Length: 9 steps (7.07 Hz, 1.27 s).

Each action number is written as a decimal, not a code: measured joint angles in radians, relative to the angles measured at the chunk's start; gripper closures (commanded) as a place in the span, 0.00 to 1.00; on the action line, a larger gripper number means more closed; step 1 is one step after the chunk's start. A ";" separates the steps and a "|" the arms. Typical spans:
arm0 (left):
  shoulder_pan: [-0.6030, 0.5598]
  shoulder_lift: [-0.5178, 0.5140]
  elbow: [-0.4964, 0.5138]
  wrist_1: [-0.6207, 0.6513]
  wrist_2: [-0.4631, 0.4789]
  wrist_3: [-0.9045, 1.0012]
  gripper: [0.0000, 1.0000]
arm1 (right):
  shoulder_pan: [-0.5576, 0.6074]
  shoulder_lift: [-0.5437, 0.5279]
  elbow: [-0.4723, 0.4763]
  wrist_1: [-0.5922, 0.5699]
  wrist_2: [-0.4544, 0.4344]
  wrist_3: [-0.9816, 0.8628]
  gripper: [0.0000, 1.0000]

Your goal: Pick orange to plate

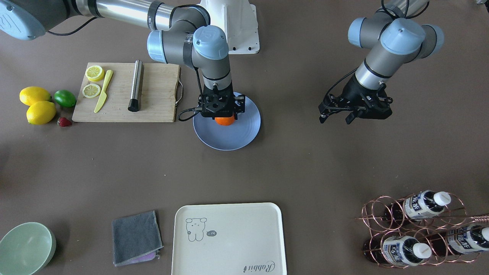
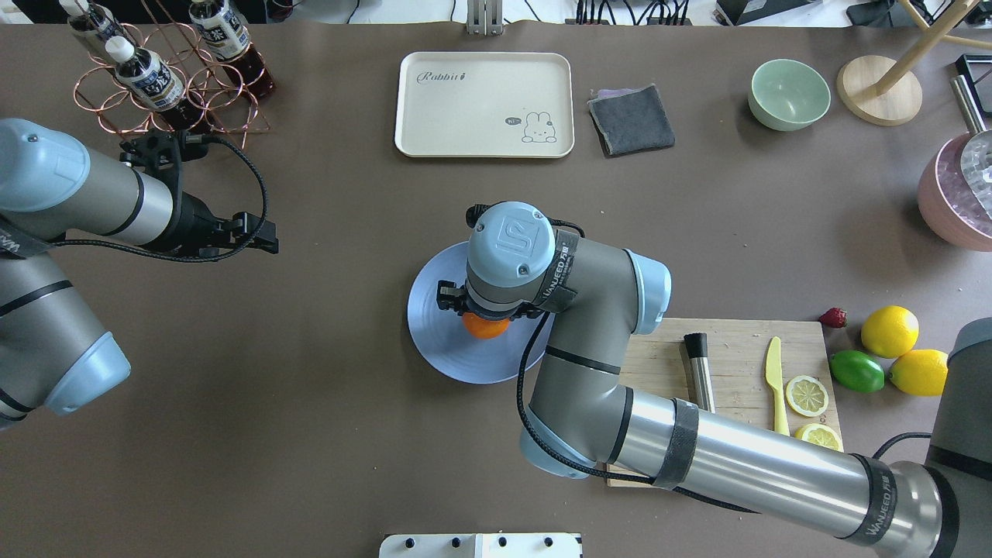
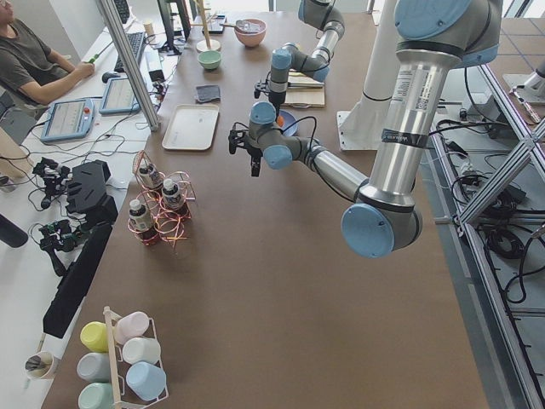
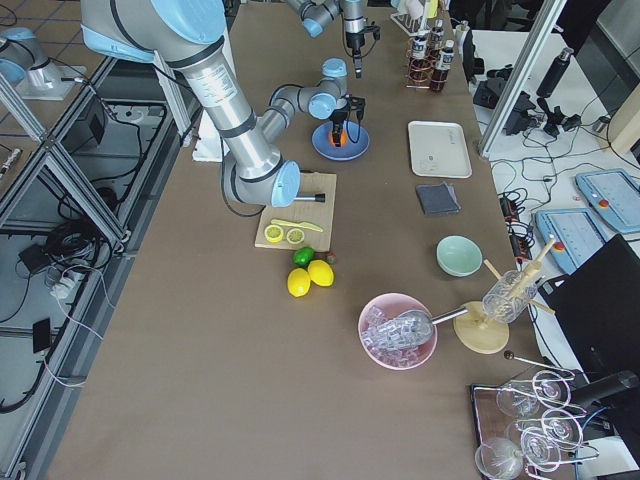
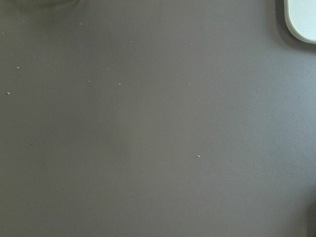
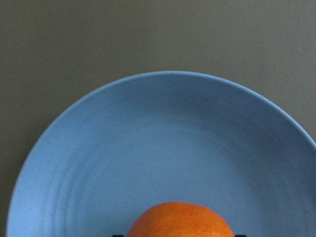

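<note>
Over the plate (image 1: 238, 138), the right tool (image 1: 222, 113) grips the orange (image 1: 224, 121); the tray (image 1: 237, 229) reads "Rabbit".

A long table (image 3: 255, 281) with a matte brown top runs away down the room. Along its right side lies a pale grey tiled floor (image 3: 511, 358), crossed by a silver aluminium frame (image 3: 502, 175) with black cables (image 3: 502, 243) looped on the tiles beside it. On the left, a white desk (image 3: 25, 290) stands just beside the table, and a slanted aluminium post (image 3: 128, 64) rises at its far end, near a keyboard (image 3: 134, 47). Light is soft and even, and shadows are faint.
</note>
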 measured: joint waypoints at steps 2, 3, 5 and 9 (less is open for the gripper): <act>0.000 -0.005 -0.002 0.002 -0.001 0.001 0.03 | 0.008 0.003 -0.005 0.001 0.003 -0.021 0.00; -0.001 -0.006 -0.002 0.005 -0.008 0.005 0.03 | 0.021 -0.001 0.008 -0.001 0.022 -0.030 0.00; -0.052 -0.003 -0.006 0.055 -0.053 0.057 0.03 | 0.141 -0.082 0.163 -0.062 0.179 -0.056 0.00; -0.355 0.131 -0.075 0.317 -0.171 0.590 0.03 | 0.588 -0.501 0.478 -0.266 0.442 -0.693 0.00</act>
